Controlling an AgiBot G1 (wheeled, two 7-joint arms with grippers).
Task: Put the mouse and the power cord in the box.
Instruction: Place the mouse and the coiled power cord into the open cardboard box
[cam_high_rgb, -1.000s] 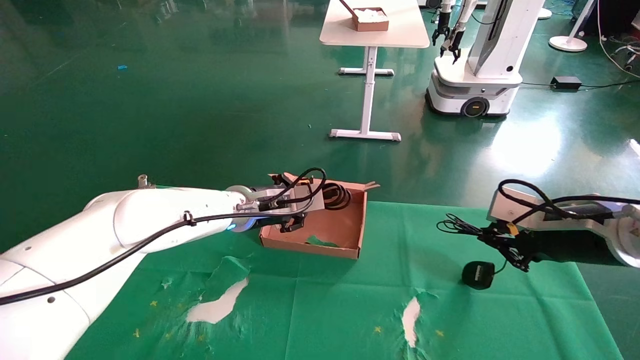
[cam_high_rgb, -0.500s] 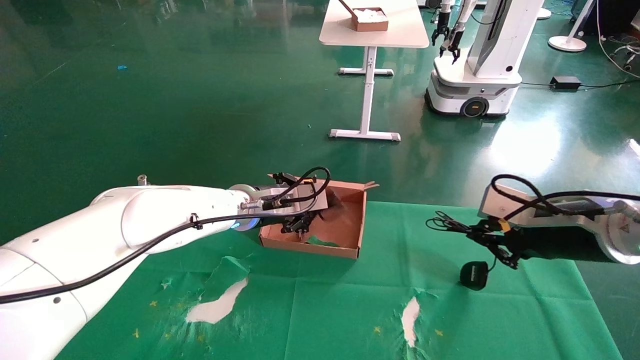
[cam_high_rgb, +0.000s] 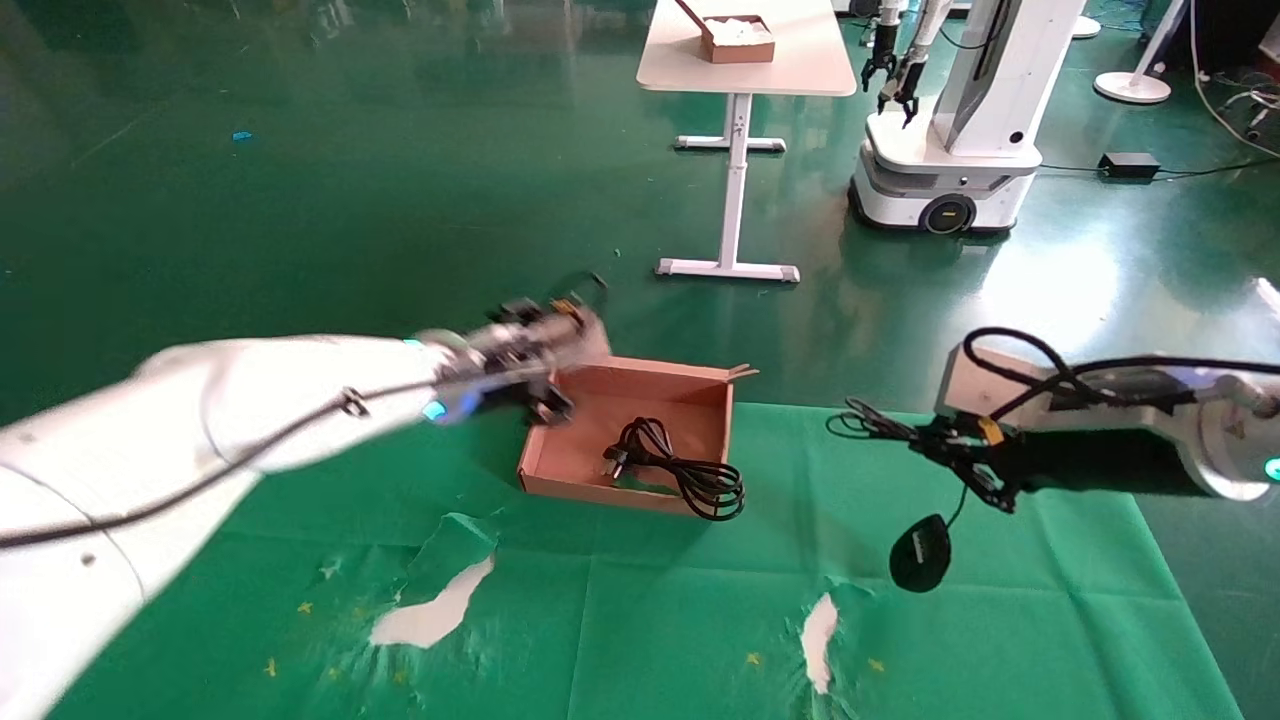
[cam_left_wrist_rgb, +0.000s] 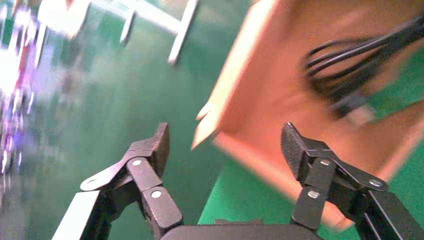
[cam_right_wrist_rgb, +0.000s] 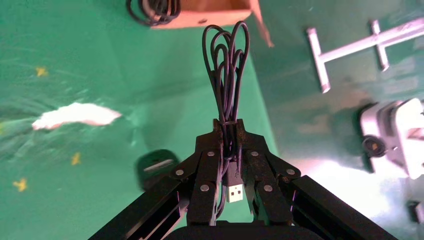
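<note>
**Two arms busy, one cord lying in the box**

Two grippers are showing up here; the left gripper (cam_high_rgb: 548, 400) is hovering over the far-left corner of the box (cam_high_rgb: 575, 468) with nothing in it, and the left wrist view is showing its fingers (cam_left_wrist_rgb: 154, 145) spread wide apart with the far-right corner of the box (cam_left_wrist_rgb: 260, 100) between them further off; it's blurry in the head view, so I can't say much more about it. The power cord (cam_high_rgb: 680, 465) is lying inside the box, a loose black bundle, with a few loops hanging over the front right rim and touching the green cloth (cam_high_rgb: 700, 620) outside; so it's mostly in, not fully.

Over on the right, the right gripper (cam_high_rgb: 985, 480) is hanging above the cloth, well apart from the box; its fingers are pinched together on the mouse wire (cam_right_wrist_rgb: 227, 75), which is bunched into long loops sticking out past the fingertips, with the USB plug (cam_right_wrist_rgb: 234, 192) sitting back between the finger links. The mouse (cam_high_rgb: 920, 552) is dangling below the gripper on its thin wire, tilted on edge, just over the cloth; whether it's touching the cloth I can't tell. The cloth is torn in a couple of spots near the front, white showing through.
</note>
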